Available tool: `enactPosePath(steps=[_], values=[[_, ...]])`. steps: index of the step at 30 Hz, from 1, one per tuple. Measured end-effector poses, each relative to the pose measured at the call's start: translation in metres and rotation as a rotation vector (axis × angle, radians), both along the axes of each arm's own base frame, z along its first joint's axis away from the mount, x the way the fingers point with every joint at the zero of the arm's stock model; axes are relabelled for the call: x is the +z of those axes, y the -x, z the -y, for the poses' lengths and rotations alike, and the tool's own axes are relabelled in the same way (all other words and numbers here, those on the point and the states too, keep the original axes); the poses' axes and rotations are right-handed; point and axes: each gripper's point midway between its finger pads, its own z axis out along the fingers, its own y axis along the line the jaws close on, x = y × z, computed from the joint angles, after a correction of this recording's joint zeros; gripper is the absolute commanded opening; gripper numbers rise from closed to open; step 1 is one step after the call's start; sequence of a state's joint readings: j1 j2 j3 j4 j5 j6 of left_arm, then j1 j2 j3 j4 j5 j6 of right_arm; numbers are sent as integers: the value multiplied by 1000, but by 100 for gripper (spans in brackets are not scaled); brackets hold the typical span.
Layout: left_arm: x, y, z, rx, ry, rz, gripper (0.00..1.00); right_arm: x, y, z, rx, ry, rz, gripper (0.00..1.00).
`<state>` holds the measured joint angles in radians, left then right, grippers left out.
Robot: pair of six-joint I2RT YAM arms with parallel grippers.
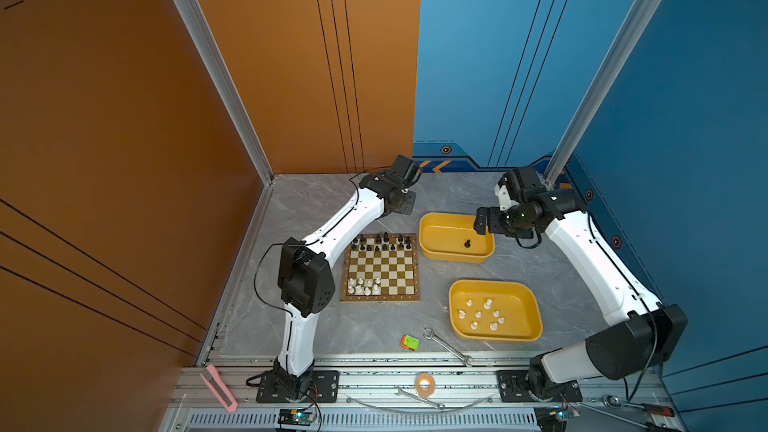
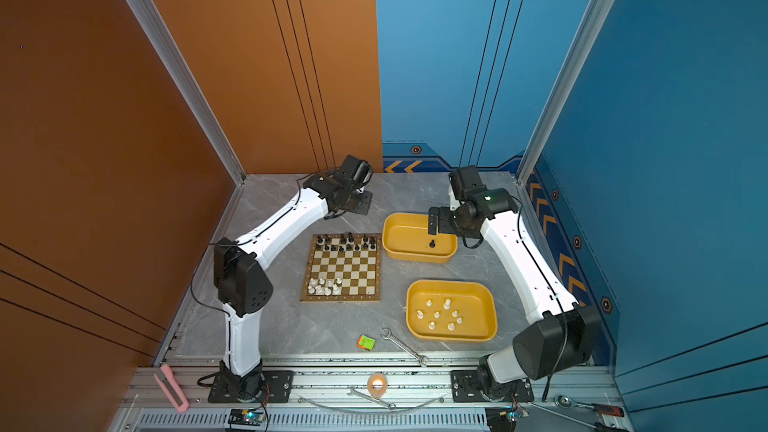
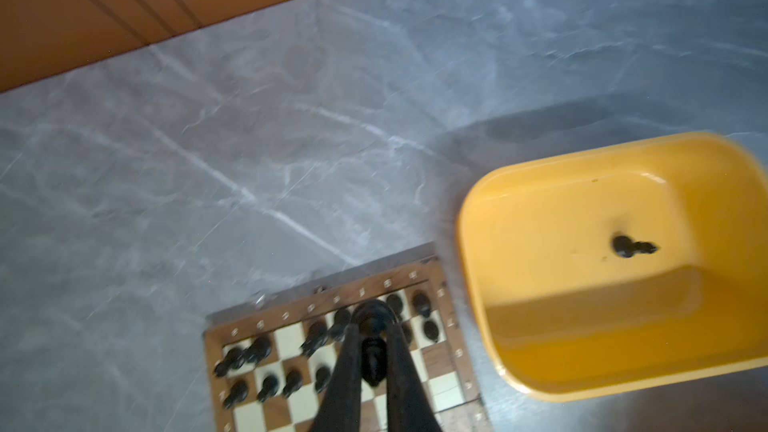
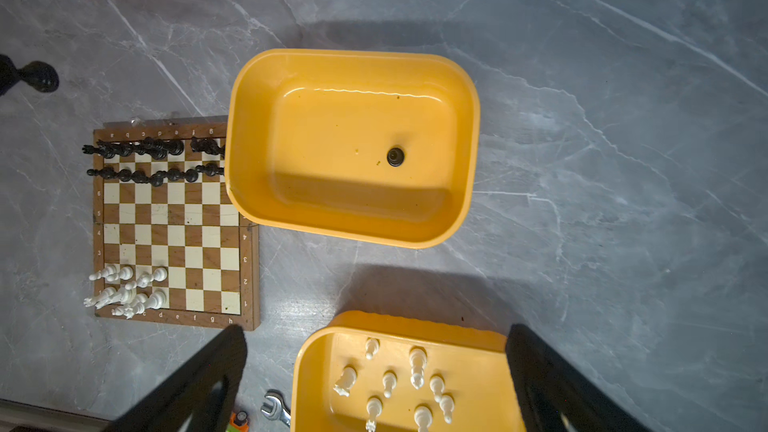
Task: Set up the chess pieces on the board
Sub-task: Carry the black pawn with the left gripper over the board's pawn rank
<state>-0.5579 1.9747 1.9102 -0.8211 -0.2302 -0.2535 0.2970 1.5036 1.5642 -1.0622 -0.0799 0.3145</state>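
L gripper [image 3: 372, 328] is clamped shut on one glossy black turned chess piece [image 3: 372, 361], pinched between both fingers. In left wrist view the piece is seen over the far rows of the small square wooden chessboard [image 1: 384, 268] w/ brown/cream checks + lettered border. Board is laid flat at centre of both top views on the grey marbled tabletop [image 1: 316, 326].

R gripper [image 4: 376, 329] is spread fully wide, nothing held. In top view it is positioned over the right end of the far yellow rounded-rect plastic tray [image 1: 436, 224], upper right of board.

Black pieces [image 1: 382, 243] are lined up in two rows along board's upper edge; exact count can't be told. A single black piece [image 1: 467, 243] is seen upright in far tray.

White pieces on board [image 1: 363, 286] are clustered at its lower-left corner. Loose white pieces [image 1: 482, 313] are scattered in the near yellow tray [image 1: 523, 305], lower right of board.

A steel open-ended spanner [image 1: 448, 346] + small green/orange block [image 1: 409, 342] are lying below board, nr table's front edge.
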Motion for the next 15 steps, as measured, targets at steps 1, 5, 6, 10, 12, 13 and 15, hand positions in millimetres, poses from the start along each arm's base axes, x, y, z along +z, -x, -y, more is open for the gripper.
enactPosePath(steps=[1,5,6,10,12,13,15], values=[[-8,5,-16,25,-14,-18,2,-1,-3,-5,11,0,-2,100],[-33,20,-50,92,-26,-64,2,-4,-13,-23,48,2,-8,100],[-39,23,-56,107,-27,-75,2,-5,-15,-27,55,2,-8,100],[-61,26,-69,142,-27,-101,2,-6,-21,-36,68,0,-11,100],[-66,26,-71,150,-21,-105,1,-5,-23,-39,69,-2,-9,100],[-68,25,-72,154,-16,-103,0,-4,-24,-40,68,-3,-8,100],[-70,21,-73,163,5,-97,1,-3,-26,-40,63,-6,-6,100]])
